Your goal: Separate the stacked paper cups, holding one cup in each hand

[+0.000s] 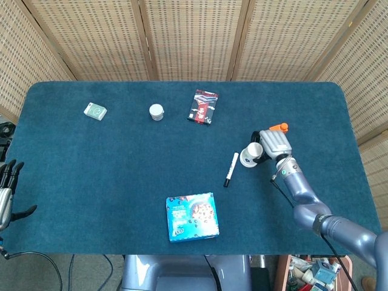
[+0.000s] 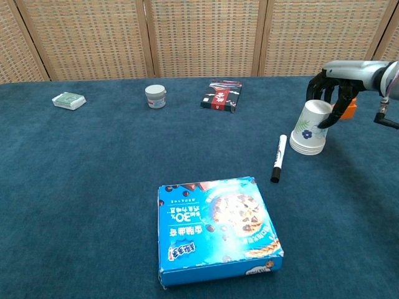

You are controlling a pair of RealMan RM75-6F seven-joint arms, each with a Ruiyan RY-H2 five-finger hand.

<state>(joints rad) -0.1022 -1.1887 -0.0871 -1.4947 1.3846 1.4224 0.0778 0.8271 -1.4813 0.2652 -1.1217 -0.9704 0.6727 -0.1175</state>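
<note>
A stack of white paper cups (image 1: 250,154) (image 2: 310,128) with a blue flower print stands upside down on the blue table, right of centre. My right hand (image 1: 271,144) (image 2: 330,93) is at the stack's top. Its fingers curl around the far side of the upper cup and the thumb presses the cup's right side. The stack still stands on the table. My left hand (image 1: 6,194) hangs off the table's left front edge, fingers apart and holding nothing. The chest view does not show it.
A black-capped white marker (image 1: 231,169) (image 2: 277,158) lies just left of the cups. A blue cookie box (image 1: 192,216) (image 2: 215,229) sits at front centre. Along the back are a small green box (image 1: 95,111), a white jar (image 1: 156,112) and a red-black packet (image 1: 203,107).
</note>
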